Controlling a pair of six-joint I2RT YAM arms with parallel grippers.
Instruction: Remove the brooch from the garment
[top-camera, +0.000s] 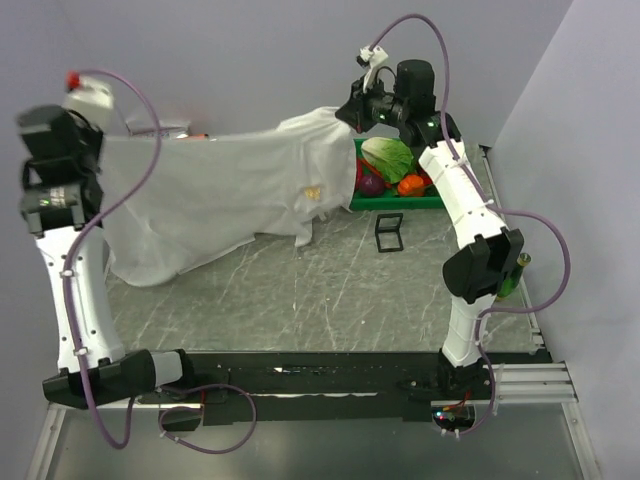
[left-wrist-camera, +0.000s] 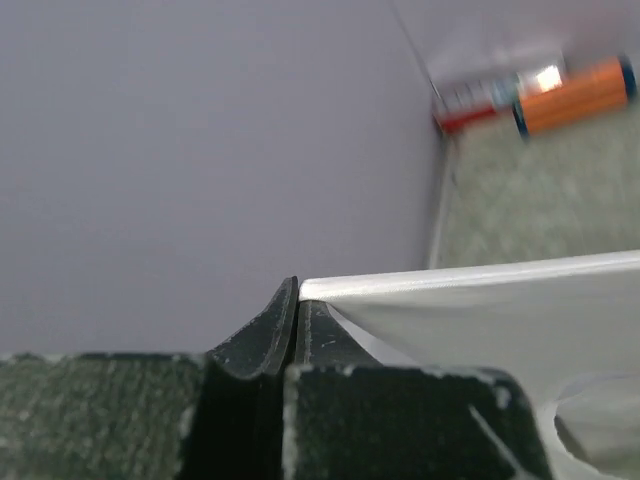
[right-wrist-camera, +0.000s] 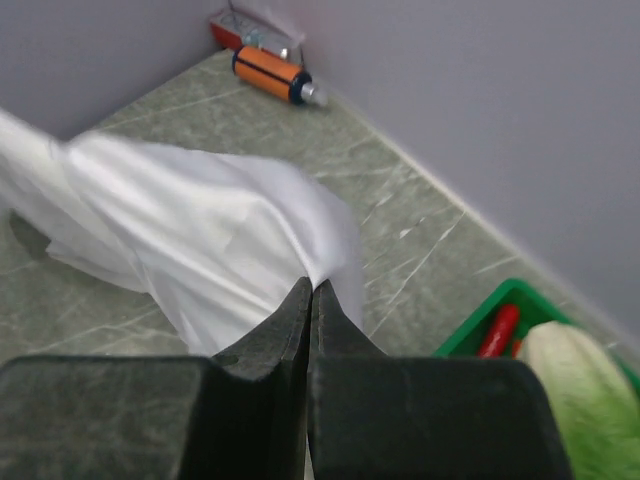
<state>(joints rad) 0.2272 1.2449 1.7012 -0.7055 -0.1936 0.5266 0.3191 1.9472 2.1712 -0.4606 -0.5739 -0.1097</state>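
White shirt (top-camera: 200, 195) is stretched over the counter (top-camera: 330, 300). The left gripper (left-wrist-camera: 297, 305) is clamped on its left edge and the right gripper (right-wrist-camera: 310, 300) on its far-right edge. The gold brooch (top-camera: 313, 190) is pinned on the shirt's right part.

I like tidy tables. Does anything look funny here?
Yes. The shirt isn't lying flat: the left end effector and right end effector each pinch an edge, so it hangs stretched between them, brooch still pinned on. Farther back, an orange bottle lies on its side.
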